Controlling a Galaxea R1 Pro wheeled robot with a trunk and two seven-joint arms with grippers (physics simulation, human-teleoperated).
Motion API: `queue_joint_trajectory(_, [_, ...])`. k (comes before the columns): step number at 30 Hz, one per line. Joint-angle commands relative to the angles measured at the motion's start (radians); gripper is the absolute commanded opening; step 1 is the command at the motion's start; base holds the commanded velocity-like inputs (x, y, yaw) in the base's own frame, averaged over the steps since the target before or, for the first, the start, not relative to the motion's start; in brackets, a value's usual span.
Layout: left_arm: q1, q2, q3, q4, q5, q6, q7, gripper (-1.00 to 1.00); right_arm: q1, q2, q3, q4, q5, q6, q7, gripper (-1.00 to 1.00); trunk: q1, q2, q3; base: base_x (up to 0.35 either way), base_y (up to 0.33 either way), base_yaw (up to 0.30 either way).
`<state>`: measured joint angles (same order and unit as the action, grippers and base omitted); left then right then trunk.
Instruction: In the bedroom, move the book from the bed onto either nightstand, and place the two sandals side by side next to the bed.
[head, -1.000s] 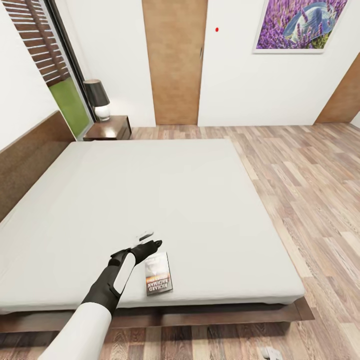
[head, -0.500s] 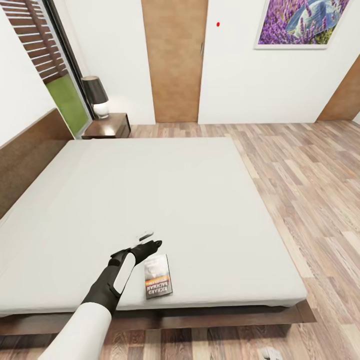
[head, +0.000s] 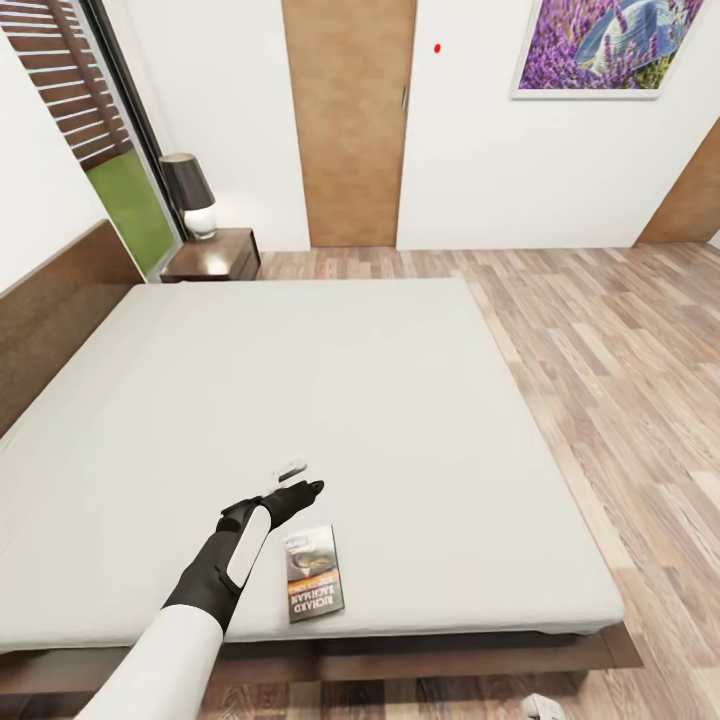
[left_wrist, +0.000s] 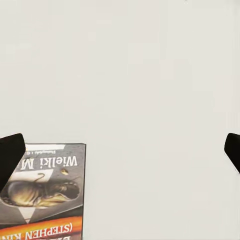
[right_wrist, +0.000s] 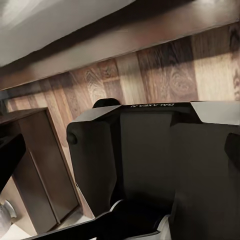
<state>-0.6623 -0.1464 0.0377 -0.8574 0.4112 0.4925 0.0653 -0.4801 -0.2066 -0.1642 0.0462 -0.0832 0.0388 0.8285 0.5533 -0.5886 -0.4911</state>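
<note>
The book (head: 314, 573) lies flat, cover up, near the front edge of the bed (head: 330, 400) on its light-grey mattress; one dark-brown nightstand (head: 213, 254) stands by the headboard's far end

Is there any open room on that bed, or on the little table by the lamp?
Most of the bed is bare, from the headboard across to its far edge. The busy spot is near the front edge, where the book lies beside the left gripper. The nightstand has bare top beside the lamp.
</note>
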Motion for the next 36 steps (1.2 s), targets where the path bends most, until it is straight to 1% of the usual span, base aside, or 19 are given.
queue_joint_trajectory(1, [0.0, -0.001, 0.002, -0.002, 0.011, 0.006, 0.007, 1.0, -0.002, 0.0, -0.001, 0.004, -0.009, 0.004, 0.004, 1.0, 0.001, -0.001, -0.001, 0.143, 0.0, 0.0])
queue_joint_trajectory(20, [0.0, -0.001, 0.004, -0.002, 0.011, 0.006, 0.007, 1.0, -0.002, 0.0, -0.001, 0.003, -0.009, 0.004, 0.004, 1.0, 0.001, -0.001, -0.001, 0.016, 0.0, 0.0])
queue_joint_trajectory(36, [0.0, -0.001, 0.004, -0.002, 0.012, 0.006, 0.007, 1.0, -0.002, 0.0, -0.001, 0.003, -0.009, 0.004, 0.004, 1.0, 0.062, -0.113, -0.051, 0.0, 0.0, 0.0])
